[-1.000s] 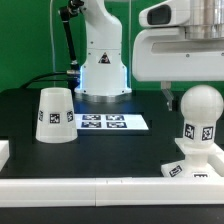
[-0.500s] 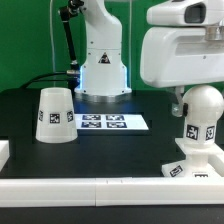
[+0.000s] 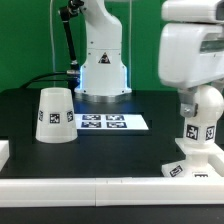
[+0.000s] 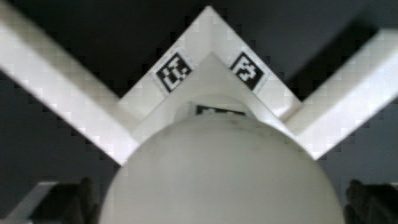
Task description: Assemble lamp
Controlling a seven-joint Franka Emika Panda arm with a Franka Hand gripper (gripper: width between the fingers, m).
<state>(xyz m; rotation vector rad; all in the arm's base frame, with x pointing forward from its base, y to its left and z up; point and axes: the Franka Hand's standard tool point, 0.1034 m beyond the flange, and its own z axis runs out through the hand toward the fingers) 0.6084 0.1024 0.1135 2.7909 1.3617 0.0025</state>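
The white bulb [image 3: 201, 112] stands upright on the flat square base [image 3: 190, 169] at the exterior view's right, by the front white rim. My gripper [image 3: 200, 103] is over the bulb's round head; the hand's white body hides the top of the head. In the wrist view the bulb [image 4: 214, 165] fills the middle, with my gripper [image 4: 214, 205] open around it. One dark finger [image 4: 64, 200] shows on each side, apart from the bulb. The base's tagged corner [image 4: 210, 72] shows beyond. The cone shade [image 3: 55, 115] stands alone at the left.
The marker board [image 3: 102, 122] lies flat in the middle of the black table, in front of the arm's white pedestal [image 3: 101, 60]. A white rim [image 3: 90, 188] runs along the front edge, and the base sits in its right corner.
My hand has turned in place over the bulb's head. The shade, bulb and base have not moved.
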